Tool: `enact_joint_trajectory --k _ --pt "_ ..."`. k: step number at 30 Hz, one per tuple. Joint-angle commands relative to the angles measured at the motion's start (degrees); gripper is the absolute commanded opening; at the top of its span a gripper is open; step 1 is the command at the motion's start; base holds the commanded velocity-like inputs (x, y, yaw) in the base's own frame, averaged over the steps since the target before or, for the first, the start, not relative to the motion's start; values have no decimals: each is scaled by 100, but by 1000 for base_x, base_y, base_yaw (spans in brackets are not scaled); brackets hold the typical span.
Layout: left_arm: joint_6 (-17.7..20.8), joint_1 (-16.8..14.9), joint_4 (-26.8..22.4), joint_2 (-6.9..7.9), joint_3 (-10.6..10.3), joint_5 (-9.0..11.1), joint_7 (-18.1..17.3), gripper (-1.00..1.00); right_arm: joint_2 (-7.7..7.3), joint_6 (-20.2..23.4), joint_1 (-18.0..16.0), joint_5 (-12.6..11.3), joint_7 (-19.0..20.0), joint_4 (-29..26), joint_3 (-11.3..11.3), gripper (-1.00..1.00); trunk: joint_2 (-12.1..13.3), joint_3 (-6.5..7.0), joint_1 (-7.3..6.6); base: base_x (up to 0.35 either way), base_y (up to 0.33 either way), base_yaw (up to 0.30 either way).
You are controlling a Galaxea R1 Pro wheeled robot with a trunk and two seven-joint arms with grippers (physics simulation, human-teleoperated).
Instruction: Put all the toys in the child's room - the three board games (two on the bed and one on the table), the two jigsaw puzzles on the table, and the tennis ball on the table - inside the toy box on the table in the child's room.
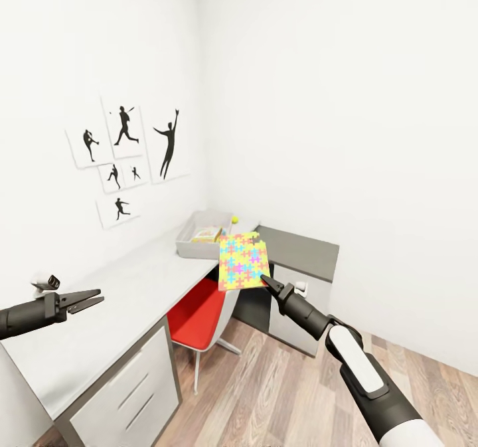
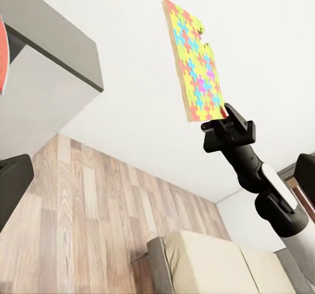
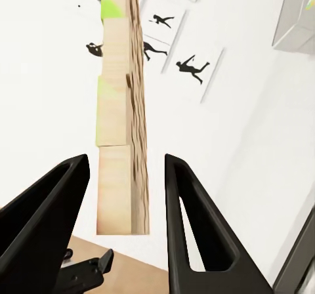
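1. A jigsaw puzzle [image 1: 243,261] is clamped upright by its lower corner in the right gripper [image 1: 265,281], at centre frame, above the red chair [image 1: 199,314].
2. The left gripper [image 1: 85,299], at lower left, is seen over the table [image 1: 126,294] with fingers wide open, nothing between them.
3. The toy box [image 1: 199,238] is seen on the table's far end, a board game [image 1: 207,235] inside and a tennis ball [image 1: 234,220] just behind.

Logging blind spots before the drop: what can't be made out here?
- Toy box contents: right wrist view, near wall hides all but a colourful edge.
- Puzzle face: right wrist view, seen edge-on.
- Right tool's grip point: head view, too small.
- Bed: left wrist view, cut by edge.
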Motion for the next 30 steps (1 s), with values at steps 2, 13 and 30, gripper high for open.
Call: enact_joint_trajectory --k 2,13,30 --pt "61 -1 0 1 0 -2 -22 100 -3 10 -2 -35 8 2 7 -100 -5 -21 2 0 0 0" --pt "57 -1 0 1 0 -2 -21 100 -2 -6 -2 -30 28 2 15 -100 -5 -123 2 0 -44 0" --pt "54 -1 1 1 -2 -2 -21 100 -2 -15 -1 -30 43 -6 16 -100 -5 -213 2 0 -39 0"
